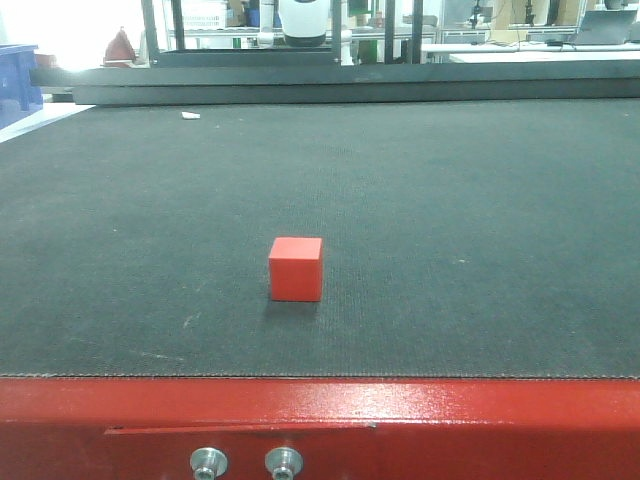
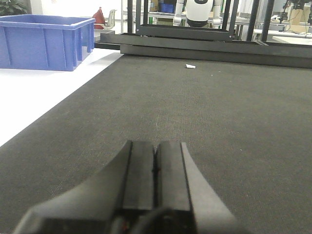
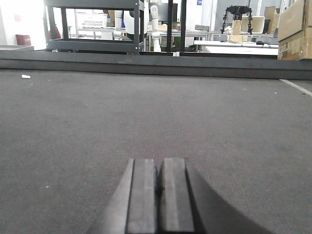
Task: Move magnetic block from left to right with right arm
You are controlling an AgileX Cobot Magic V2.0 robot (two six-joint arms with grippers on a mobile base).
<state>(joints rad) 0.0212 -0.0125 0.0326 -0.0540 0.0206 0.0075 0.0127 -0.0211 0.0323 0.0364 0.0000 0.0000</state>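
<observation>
We note the magnetic block [image 1: 296, 268] resting free on the surface [image 1: 480, 200]; right tool [image 3: 159, 165] and left tool [image 2: 156, 148] closed, empty; transfer not begun.

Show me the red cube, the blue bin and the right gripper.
red cube [image 1: 296, 272]: front view, on its front face.
blue bin [image 2: 44, 46]: left wrist view, on its near wall.
right gripper [image 3: 157, 165]: right wrist view, between its closed fingertips.

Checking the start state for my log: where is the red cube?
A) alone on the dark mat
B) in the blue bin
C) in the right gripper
A: the magnetic block sits on the dark mat; left gripper and right gripper are shut, empty.
</observation>
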